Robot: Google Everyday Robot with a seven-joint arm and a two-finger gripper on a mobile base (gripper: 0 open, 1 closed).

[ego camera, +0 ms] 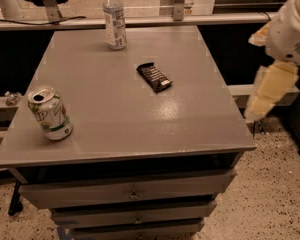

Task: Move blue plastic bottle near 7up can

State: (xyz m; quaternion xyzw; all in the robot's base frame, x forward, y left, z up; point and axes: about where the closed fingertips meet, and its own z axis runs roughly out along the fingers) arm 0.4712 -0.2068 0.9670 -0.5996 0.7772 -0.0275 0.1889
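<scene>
The blue plastic bottle point(114, 20) stands upright at the far edge of the grey table point(115, 129), left of its middle; it is clear with a white cap and a white-and-blue label. The 7up can point(50, 113) stands near the table's front left corner, white and green, slightly dented. My gripper point(271, 91), cream-coloured on a white arm, hangs off the table's right side, level with its right edge and far from both the bottle and the can. It holds nothing that I can see.
A flat black snack bar point(154, 77) lies near the table's middle, between bottle and gripper. The table tops a drawer cabinet point(132, 194). A rail with metal posts point(178, 4) runs behind the far edge. Speckled floor point(270, 194) lies to the right.
</scene>
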